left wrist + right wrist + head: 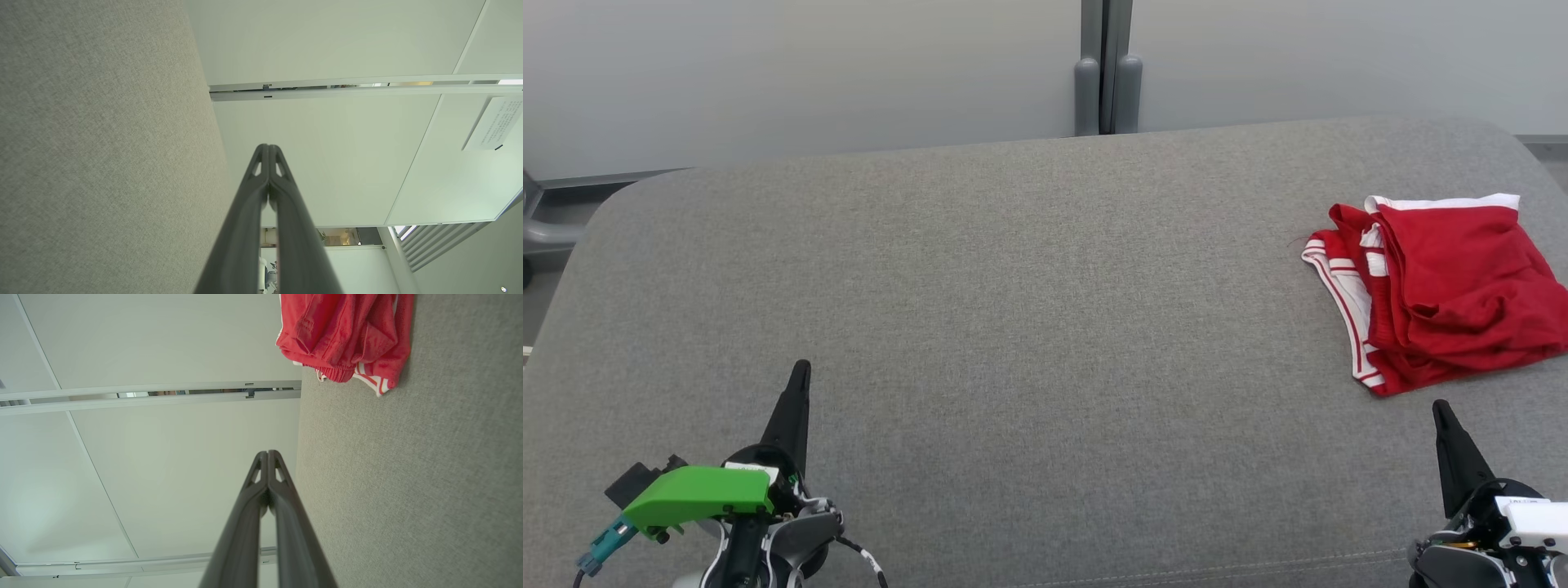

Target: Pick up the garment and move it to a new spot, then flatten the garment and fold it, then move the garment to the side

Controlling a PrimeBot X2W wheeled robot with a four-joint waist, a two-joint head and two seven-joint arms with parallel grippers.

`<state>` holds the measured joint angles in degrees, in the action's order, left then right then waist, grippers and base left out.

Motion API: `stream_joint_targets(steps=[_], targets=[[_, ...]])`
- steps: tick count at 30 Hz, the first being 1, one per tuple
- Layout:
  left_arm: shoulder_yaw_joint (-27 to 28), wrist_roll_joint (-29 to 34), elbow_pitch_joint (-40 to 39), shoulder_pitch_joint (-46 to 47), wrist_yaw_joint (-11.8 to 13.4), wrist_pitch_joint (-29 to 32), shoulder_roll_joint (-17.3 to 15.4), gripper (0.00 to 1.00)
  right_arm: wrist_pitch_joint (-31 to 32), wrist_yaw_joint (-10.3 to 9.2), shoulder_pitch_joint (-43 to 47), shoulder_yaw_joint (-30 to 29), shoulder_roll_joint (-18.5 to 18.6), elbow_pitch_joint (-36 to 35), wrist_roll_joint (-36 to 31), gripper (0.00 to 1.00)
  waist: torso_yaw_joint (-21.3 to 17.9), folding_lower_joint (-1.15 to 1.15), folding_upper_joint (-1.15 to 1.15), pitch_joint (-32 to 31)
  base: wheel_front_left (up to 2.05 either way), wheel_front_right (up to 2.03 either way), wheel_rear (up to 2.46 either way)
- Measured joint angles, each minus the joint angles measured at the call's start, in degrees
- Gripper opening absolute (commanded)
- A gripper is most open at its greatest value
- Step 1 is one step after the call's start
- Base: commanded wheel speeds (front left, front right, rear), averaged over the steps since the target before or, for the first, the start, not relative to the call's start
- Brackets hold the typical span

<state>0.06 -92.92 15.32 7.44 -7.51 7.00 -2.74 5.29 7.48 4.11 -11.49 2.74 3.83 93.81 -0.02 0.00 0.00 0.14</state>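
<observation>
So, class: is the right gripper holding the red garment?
No, the right gripper is shut and empty, apart from the red garment on the grey surface.

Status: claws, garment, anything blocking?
Left claw shut, empty. Right claw shut, empty. Red garment rumpled at far right of grey cushion, just beyond right claw. Nothing in between.

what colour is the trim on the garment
White stripes edge the red garment, clearest in the head view.
</observation>
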Motion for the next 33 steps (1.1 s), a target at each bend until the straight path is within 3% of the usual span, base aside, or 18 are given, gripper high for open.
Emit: stream_joint_targets(steps=[33], targets=[[0.0, -0.1, 0.0, 0.0, 0.0, 0.0, 0.0, 0.00, 0.0, 0.00, 0.0, 0.0, 0.0, 0.0, 0.0, 0.00, 0.0, 0.00, 0.00, 0.0, 0.00, 0.00, 0.00]])
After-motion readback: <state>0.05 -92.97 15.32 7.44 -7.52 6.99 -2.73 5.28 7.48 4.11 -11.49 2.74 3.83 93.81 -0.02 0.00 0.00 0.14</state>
